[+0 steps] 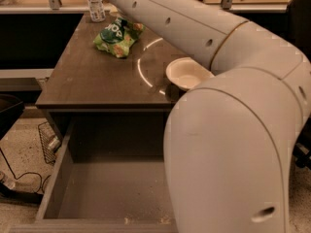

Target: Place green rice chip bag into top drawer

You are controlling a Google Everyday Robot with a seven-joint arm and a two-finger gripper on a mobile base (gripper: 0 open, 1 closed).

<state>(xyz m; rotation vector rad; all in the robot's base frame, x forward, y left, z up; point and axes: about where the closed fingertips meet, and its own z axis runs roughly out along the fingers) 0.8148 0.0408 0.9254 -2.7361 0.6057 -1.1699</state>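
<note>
The green rice chip bag (pixel 117 39) lies crinkled on the far part of the brown table top (pixel 92 76). The top drawer (pixel 102 188) stands pulled open below the table's front edge, and its grey flat bottom holds nothing. My white arm (pixel 194 28) reaches from the lower right up over the table toward the far left, passing just above and behind the bag. The gripper itself is mostly hidden behind my arm, near the bag.
A white bowl (pixel 187 74) sits on the table at the right, partly behind my arm. A clear water bottle (pixel 95 5) stands at the table's far edge. A wire basket (pixel 48 142) and cables lie on the floor at the left.
</note>
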